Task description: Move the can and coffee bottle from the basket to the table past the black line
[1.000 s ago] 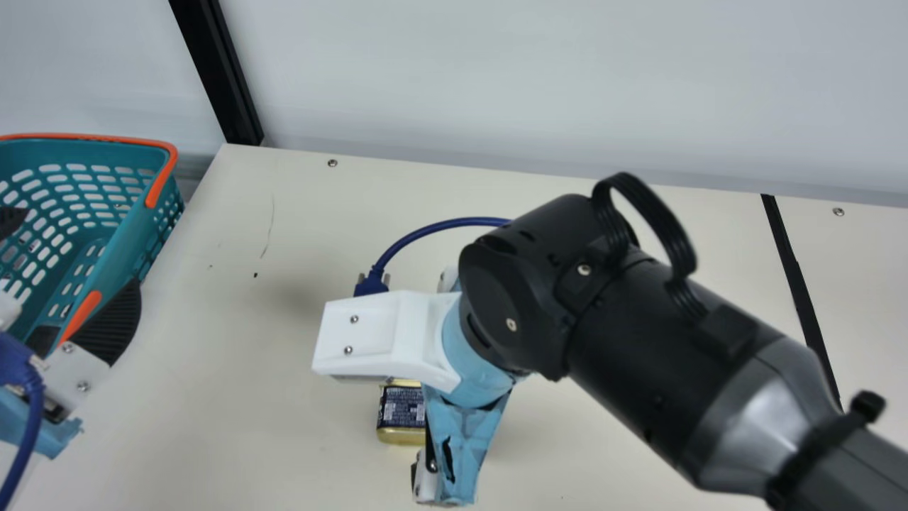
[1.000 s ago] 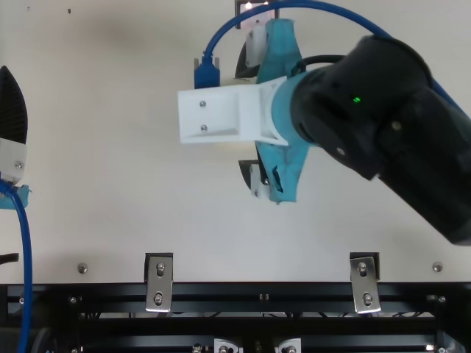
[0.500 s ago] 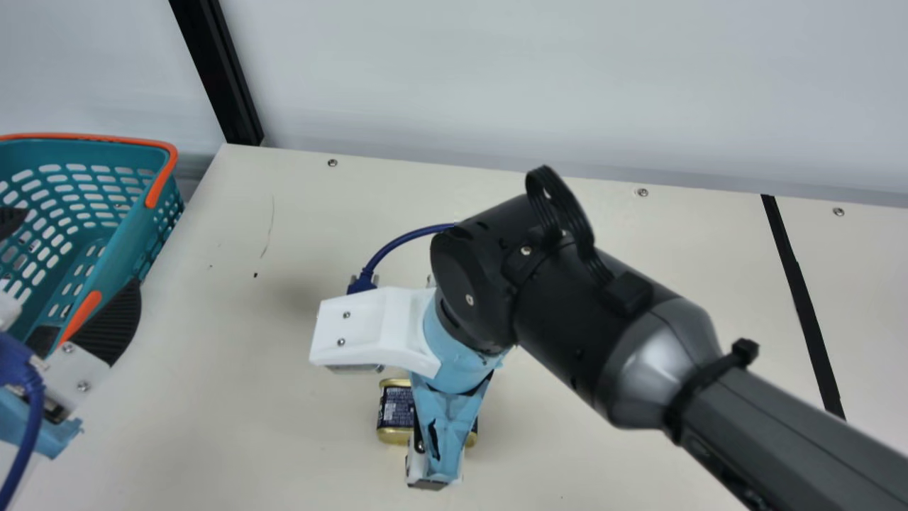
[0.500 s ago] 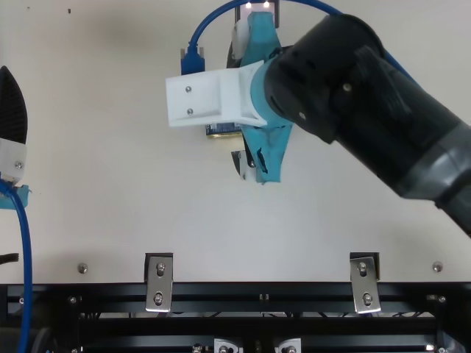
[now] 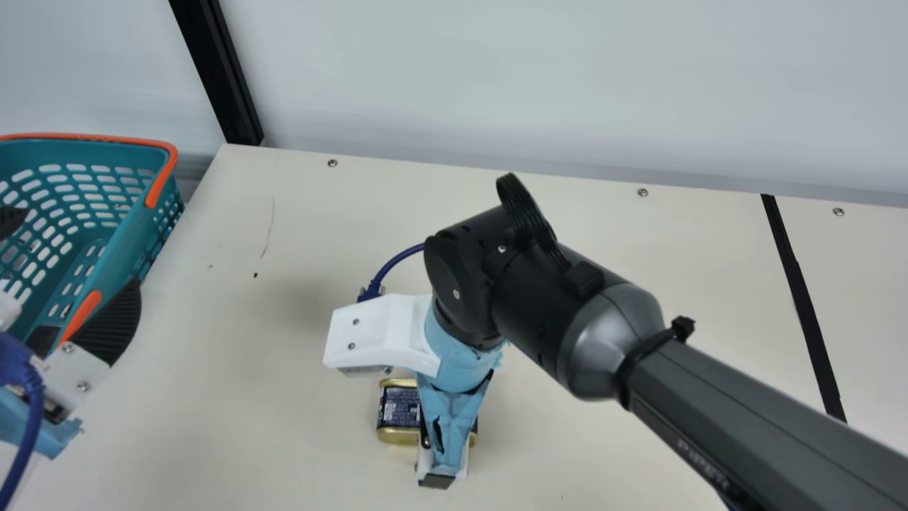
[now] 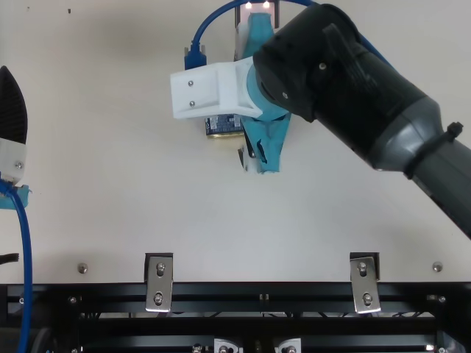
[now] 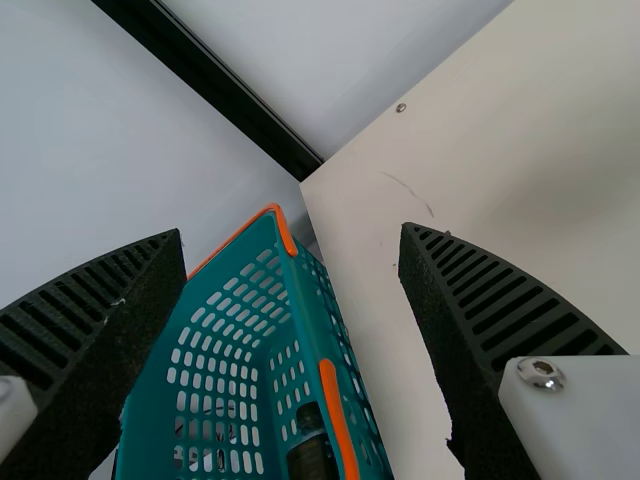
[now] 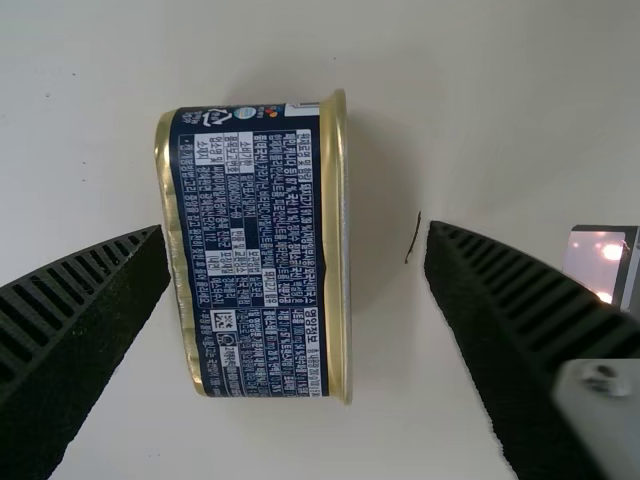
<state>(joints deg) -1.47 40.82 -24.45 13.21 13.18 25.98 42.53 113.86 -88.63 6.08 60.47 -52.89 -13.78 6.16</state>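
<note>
Presumably for grasping, the black-fingered right tool (image 8: 298,235) is spread above the navy-and-gold rectangular can (image 8: 250,290) on the cream worktop (image 5: 284,440), the left tool (image 7: 292,238) likewise near the teal plastic basket (image 7: 308,320) holding a dark bottle (image 7: 312,458).

"What is carrying the things?"

"It is a cream table (image 5: 284,227), and its surface looks flat. On it lies a can (image 8: 250,250), on its side, with the dark blue printed wall up."

"And around this can?"

"To the right of the can, well apart, the black line (image 5: 801,305) is running from the far edge. Farther left of the can I see one thin curved scratch (image 5: 269,227) and a small dark speck (image 5: 255,275). Beyond the can is a shiny, pinkish thing (image 8: 595,262) with dark edge; what it is, I cannot tell."

"And nearer than the can?"

"Two metal brackets (image 6: 159,283), at the near edge."
</note>
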